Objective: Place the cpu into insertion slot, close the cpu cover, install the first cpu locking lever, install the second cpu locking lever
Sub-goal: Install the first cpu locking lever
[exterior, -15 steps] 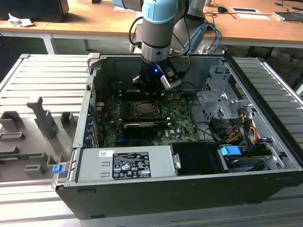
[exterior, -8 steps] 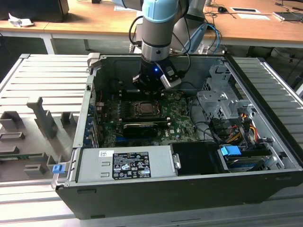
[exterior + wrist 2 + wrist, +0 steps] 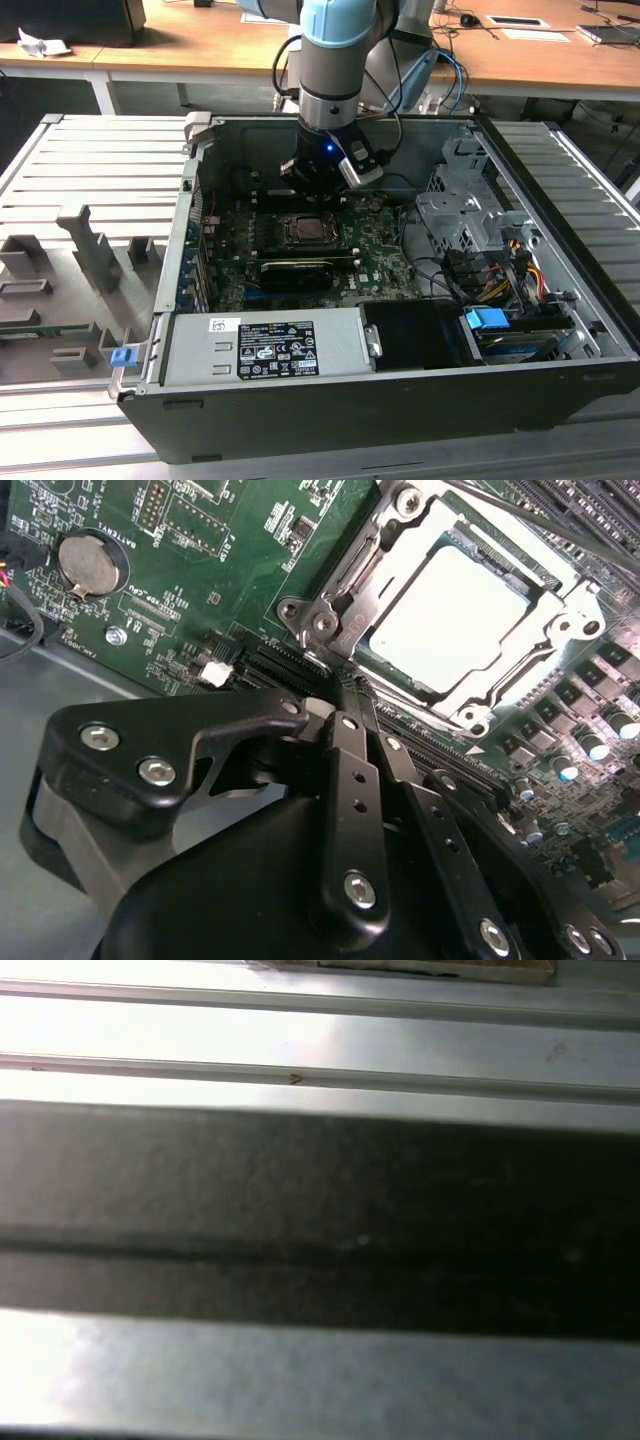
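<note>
Silvery cpu already seated in the insertion slot, cpu cover down around it. Gripper pressed together, tip by the cover's near corner. Best kept pushing straight, never skidding onto the chip.

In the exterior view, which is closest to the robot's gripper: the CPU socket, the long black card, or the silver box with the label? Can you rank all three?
1. The insertion slot, just below the gripper.
2. The long black card, beyond the socket.
3. The silver labelled box, at the case's front edge.
</note>
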Controlling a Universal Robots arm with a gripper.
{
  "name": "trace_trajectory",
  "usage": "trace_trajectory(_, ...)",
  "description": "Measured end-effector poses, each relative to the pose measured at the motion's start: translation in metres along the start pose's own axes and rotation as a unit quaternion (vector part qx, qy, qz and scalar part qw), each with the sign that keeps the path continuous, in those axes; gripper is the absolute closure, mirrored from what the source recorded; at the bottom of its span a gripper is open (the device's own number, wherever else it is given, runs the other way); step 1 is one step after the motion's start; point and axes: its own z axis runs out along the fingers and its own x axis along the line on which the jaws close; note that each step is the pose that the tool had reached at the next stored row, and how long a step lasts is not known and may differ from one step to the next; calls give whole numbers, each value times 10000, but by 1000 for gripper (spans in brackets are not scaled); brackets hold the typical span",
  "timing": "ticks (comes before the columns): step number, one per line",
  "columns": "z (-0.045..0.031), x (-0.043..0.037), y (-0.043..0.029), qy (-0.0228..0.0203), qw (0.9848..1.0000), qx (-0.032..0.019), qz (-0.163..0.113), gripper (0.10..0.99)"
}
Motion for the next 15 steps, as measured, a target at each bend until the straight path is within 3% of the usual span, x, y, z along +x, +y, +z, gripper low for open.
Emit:
trace_trajectory(5,26,0,-2,1,10000,28,-1,980)
trace_trajectory(8,30,0,-2,-2,10000,-22,1,980)
trace_trajectory(13,-115,-2,11,-3,10000,-32,0,980)
trace_trajectory(15,-127,-2,11,-3,10000,-33,-1,980)
